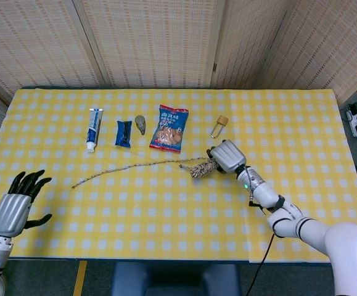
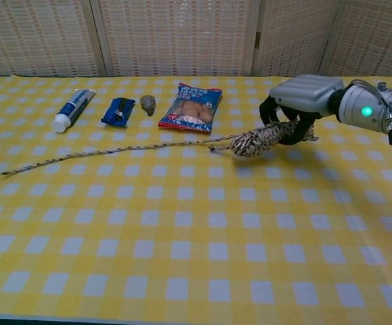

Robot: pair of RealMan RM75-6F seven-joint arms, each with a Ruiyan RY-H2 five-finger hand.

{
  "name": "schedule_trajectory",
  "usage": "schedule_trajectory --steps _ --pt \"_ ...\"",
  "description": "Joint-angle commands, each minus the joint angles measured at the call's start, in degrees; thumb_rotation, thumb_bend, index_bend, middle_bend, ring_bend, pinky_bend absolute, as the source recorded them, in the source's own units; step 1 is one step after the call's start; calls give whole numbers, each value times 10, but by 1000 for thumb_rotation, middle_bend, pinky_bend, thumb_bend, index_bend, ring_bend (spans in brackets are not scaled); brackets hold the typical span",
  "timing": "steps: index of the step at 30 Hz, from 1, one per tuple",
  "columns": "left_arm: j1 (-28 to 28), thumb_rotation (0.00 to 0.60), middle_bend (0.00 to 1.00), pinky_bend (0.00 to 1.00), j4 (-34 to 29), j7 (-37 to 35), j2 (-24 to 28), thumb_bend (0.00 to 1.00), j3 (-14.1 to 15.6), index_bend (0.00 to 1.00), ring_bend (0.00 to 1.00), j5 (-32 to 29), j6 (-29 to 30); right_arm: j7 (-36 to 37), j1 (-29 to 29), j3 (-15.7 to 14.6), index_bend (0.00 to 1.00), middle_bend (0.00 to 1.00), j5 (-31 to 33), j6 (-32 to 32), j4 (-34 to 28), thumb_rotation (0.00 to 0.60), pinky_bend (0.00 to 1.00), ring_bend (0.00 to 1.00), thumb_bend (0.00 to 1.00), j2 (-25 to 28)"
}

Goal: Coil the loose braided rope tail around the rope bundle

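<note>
Right hand palm-down, fingers curled around rope bundle, left hand released, fingers spread

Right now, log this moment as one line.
right hand grips rope bundle | tail uncoiled on table | left hand open, moving

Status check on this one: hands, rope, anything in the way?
Right hand grips rope bundle. Left hand open, raised at table's near edge. Rope tail uncoiled, stretched leftward. Snack bag just behind the tail.
</note>
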Motion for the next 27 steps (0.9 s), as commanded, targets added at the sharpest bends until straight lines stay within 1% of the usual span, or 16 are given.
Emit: schedule_trajectory --steps 1,5,8,10,12,14,17,23,27 --pt "-38 600 148 3 8 -24 -14 184 -18 241 153 2 -38 6 -18 4 702 563 7 18 -33 600 468 624 444 24" --pt "-82 600 174 31 15 -33 -35 213 -38 307 174 -22 -92 20 -29 8 703 565 15 22 -61 600 470 624 447 41" --pt "-113 600 185 45 29 -20 -58 250 -51 352 181 -58 -140 16 -33 7 704 565 15 24 -75 600 470 624 448 51" --pt "-130 600 188 49 38 -1 -75 266 -59 383 184 -93 -173 16 -35 8 704 565 16 24 -85 600 470 624 448 55" --pt "-143 600 188 50 45 31 -95 283 -70 413 185 -141 -198 15 -35 9 704 565 17 22 -90 600 470 624 448 58" --pt "-152 600 188 50 57 62 -116 305 -78 413 187 -181 -208 14 -35 9 704 565 19 19 -93 600 470 624 449 59" --pt "-162 600 188 50 75 95 -140 328 -85 411 188 -226 -215 12 -34 9 704 566 19 14 -94 600 470 625 448 59" --pt "-174 600 188 43 109 138 -176 337 -88 410 187 -279 -217 14 -31 10 705 566 20 6 -95 600 470 627 450 56" --pt "-180 600 188 37 118 148 -188 338 -90 410 181 -310 -227 16 -29 10 706 566 18 2 -91 600 470 626 450 52"
